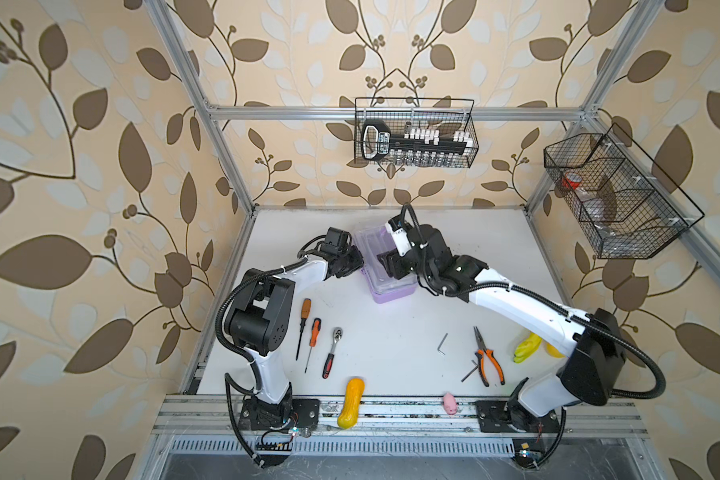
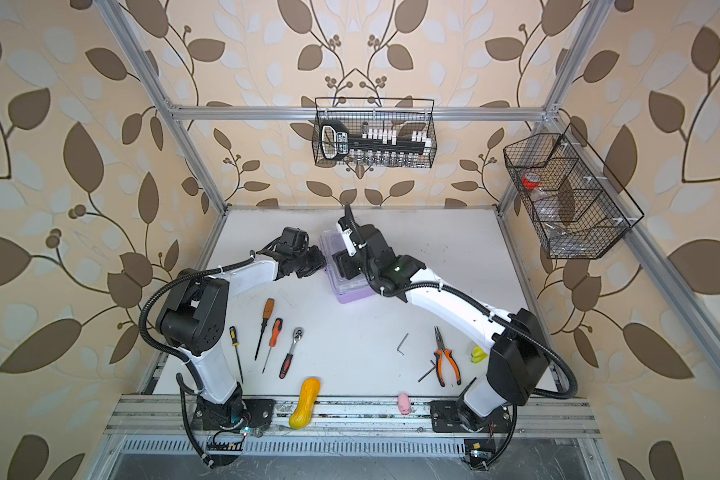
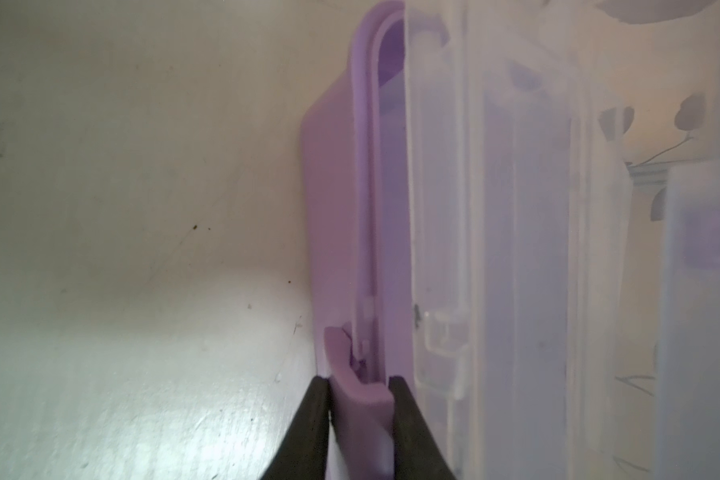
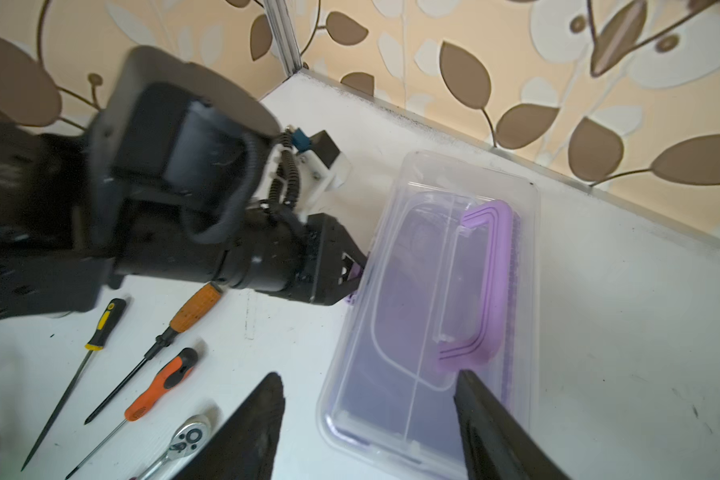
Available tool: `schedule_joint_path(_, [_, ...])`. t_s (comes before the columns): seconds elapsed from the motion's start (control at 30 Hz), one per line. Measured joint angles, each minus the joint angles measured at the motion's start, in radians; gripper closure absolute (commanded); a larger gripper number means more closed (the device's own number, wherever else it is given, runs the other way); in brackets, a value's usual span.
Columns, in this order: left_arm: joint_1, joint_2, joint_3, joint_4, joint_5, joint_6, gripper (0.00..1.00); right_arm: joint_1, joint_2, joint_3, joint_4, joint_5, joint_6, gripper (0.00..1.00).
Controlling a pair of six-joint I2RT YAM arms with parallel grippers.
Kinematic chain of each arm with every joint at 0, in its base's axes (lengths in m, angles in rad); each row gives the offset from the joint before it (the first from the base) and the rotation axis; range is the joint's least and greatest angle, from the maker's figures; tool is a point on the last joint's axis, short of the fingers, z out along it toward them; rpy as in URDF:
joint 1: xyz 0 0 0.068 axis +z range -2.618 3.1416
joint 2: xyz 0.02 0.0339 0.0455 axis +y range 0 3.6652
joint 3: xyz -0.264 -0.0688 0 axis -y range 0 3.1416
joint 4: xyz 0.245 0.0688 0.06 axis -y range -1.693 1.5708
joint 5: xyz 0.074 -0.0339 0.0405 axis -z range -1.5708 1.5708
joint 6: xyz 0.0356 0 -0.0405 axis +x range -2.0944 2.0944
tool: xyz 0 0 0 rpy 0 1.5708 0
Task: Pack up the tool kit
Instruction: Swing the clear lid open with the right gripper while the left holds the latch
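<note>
Small lilac plastic tool kit with clear lid lies on the white table, long axis running away from the arm bases; left gripper pinches the lilac latch on its left long side, right gripper gapes above its lid.

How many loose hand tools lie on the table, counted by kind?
Screwdrivers: 3
Ratchet: 1
Hex keys: 2
Pliers: 1
Total: 7, all lying outside the tool kit
</note>
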Motion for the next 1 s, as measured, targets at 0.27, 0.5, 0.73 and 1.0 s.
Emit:
schedule_joint_path(0.27, [0.000, 0.004, 0.000, 0.001, 0.002, 0.000, 0.77, 0.169, 0.032, -0.165, 0.112, 0.347, -0.250, 0.00])
schedule_joint_path(0.5, [0.000, 0.004, 0.000, 0.002, 0.008, 0.000, 0.78, 0.258, 0.169, -0.188, 0.224, 0.504, -0.417, 0.00])
schedule_joint_path(0.73, [0.000, 0.004, 0.000, 0.000, 0.012, 0.001, 0.78, 0.265, 0.238, -0.188, 0.327, 0.574, -0.517, 0.00])
schedule_joint_path(1.0, [0.000, 0.004, 0.003, -0.003, 0.014, 0.001, 0.78, 0.236, 0.309, -0.187, 0.357, 0.592, -0.545, 0.00])
